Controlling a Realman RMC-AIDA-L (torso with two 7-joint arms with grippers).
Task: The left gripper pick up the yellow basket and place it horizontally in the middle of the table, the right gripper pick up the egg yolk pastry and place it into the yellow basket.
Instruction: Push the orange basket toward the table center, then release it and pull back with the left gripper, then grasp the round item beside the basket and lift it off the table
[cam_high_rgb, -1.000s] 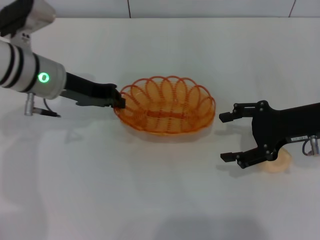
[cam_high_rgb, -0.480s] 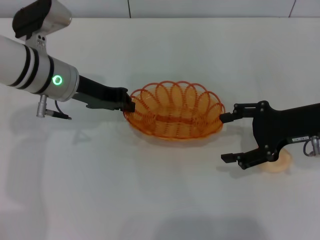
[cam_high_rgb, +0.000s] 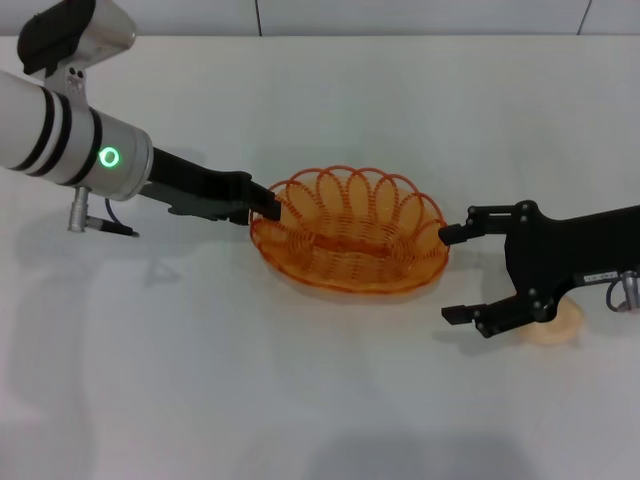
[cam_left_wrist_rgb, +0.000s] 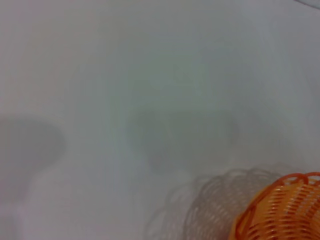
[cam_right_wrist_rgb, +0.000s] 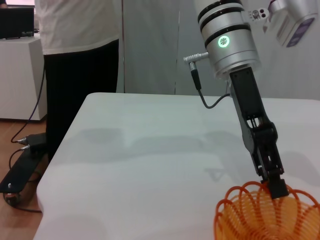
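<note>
The yellow basket (cam_high_rgb: 350, 232) is oval, orange-yellow wire, and lies lengthwise across the middle of the white table (cam_high_rgb: 320, 400). My left gripper (cam_high_rgb: 262, 207) is opening at the basket's left rim; the right wrist view shows it there (cam_right_wrist_rgb: 276, 188). The basket's edge also shows in the left wrist view (cam_left_wrist_rgb: 280, 210) and in the right wrist view (cam_right_wrist_rgb: 265, 212). My right gripper (cam_high_rgb: 455, 275) is open just right of the basket, its upper finger close to the rim. The egg yolk pastry (cam_high_rgb: 556, 326) lies on the table behind the right gripper, partly hidden by the arm.
A person in a white top (cam_right_wrist_rgb: 80, 30) stands beyond the table's far edge in the right wrist view. A cable hangs from the left arm's joint (cam_high_rgb: 100, 225).
My left gripper has carried the basket right and then slightly toward the front, to the table's middle. The right gripper and pastry have not moved.
</note>
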